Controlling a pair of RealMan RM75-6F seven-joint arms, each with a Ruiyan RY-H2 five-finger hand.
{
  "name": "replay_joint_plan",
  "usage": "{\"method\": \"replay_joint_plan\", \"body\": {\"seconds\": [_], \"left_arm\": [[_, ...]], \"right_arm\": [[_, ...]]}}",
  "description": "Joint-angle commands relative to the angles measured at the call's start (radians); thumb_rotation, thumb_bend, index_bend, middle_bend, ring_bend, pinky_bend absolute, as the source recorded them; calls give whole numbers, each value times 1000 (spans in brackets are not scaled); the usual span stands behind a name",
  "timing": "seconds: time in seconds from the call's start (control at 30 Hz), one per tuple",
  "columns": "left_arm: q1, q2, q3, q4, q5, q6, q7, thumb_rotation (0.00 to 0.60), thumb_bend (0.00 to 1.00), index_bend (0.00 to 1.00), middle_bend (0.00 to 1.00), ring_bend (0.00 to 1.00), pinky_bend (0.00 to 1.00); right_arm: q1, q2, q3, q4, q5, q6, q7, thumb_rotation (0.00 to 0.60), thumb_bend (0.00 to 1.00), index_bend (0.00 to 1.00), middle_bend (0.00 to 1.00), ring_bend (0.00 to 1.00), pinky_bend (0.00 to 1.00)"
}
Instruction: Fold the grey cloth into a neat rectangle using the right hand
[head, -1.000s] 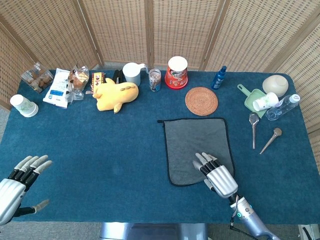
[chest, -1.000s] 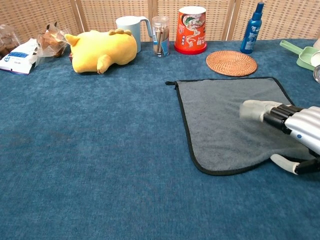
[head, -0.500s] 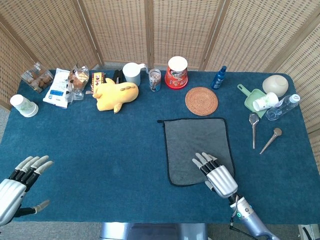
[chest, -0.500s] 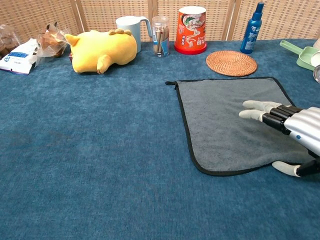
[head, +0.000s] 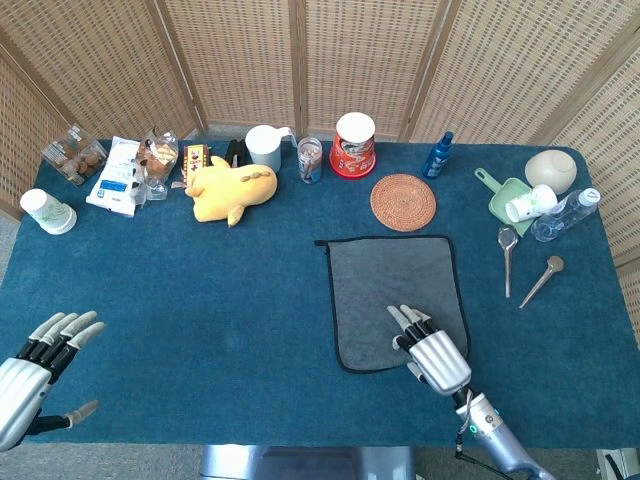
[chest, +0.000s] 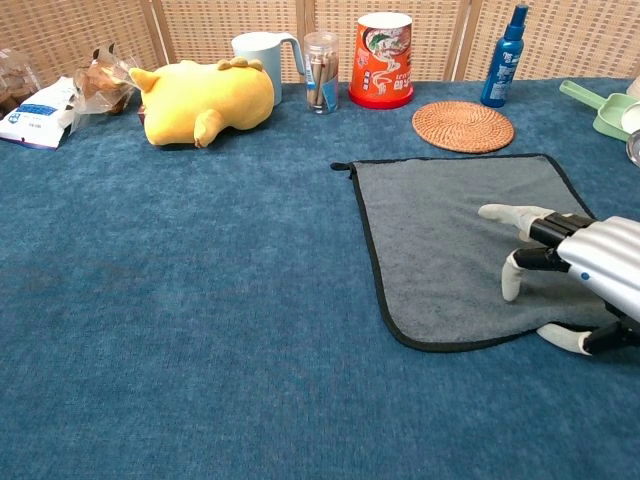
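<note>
The grey cloth (head: 392, 285) (chest: 445, 235), edged in black, lies flat and unfolded on the blue table, right of centre. My right hand (head: 432, 352) (chest: 580, 265) hovers palm-down over the cloth's near right part. One of its fingers (chest: 512, 280) bends down to the fabric and the others reach out over it. The thumb lies by the cloth's near edge. It holds nothing. My left hand (head: 38, 362) rests at the near left corner, fingers apart and empty, and appears in the head view only.
A yellow plush toy (head: 232, 188), a white mug (head: 264, 146), a red can (head: 353, 145), a rattan coaster (head: 403, 201) and a blue bottle (head: 437, 155) line the far side. Two spoons (head: 508, 255) and a green scoop (head: 508, 200) lie right of the cloth. Snack packs (head: 118, 172) sit far left.
One finger of my right hand has bent down onto the cloth, and the hand has edged slightly nearer. The cloth and my left hand have not moved.
</note>
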Motion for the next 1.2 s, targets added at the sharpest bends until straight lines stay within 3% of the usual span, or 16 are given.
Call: {"method": "replay_joint_plan", "body": {"seconds": [0.03, 0.57, 1.2], "left_arm": [[0, 0, 0, 0, 0, 0, -1, 600, 238, 85, 0, 0, 66], [-1, -3, 0, -1, -2, -5, 5, 600, 237, 85, 0, 0, 66], [-1, -1, 1, 1, 0, 0, -1, 600, 237, 84, 0, 0, 66]], "right_arm": [[1, -1, 1, -1, 2, -3, -1, 600, 303, 469, 26, 39, 234], [-1, -9, 5, 7, 16, -6, 15, 600, 376, 596, 47, 40, 250], [8, -4, 26, -28, 38, -17, 10, 600, 414, 636, 52, 40, 251]]}}
